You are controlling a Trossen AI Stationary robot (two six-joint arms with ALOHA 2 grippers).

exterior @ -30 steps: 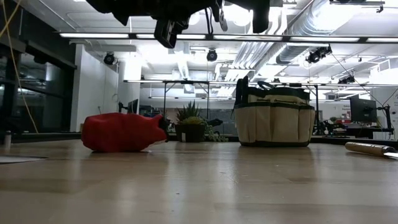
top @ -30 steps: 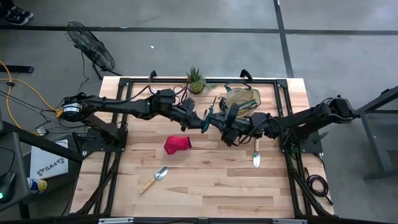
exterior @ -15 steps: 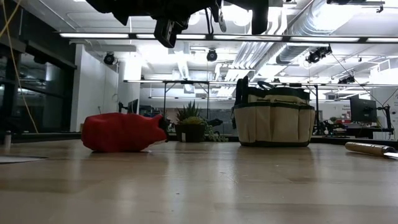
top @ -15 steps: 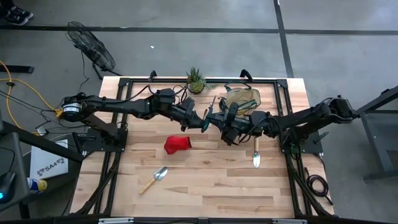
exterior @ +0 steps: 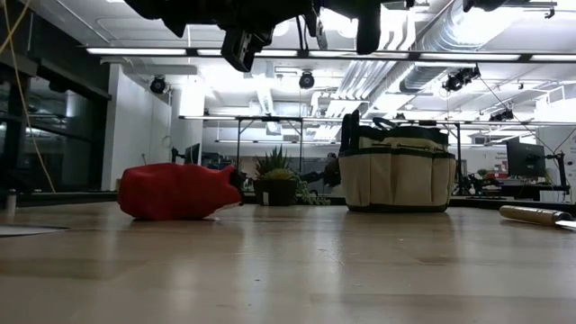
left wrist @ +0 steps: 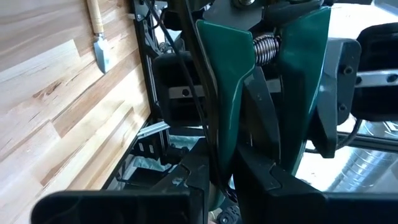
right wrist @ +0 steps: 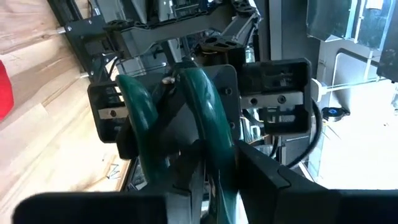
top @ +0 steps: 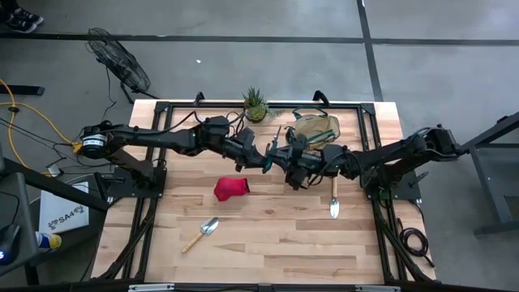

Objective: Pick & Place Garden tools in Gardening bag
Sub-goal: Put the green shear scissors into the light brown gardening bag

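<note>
- While both grippers meet above mid-table, teal-handled shears hang between them, just beside the bag but not in it.
- Left gripper is clamped on the shears' handles; right gripper has its fingers narrow around the same handles, a handover, I judge.
- Left on the table: glove, one trowel near the front, another to the right.
- Bag contents cannot be seen, so most of the job looks undone.
</note>
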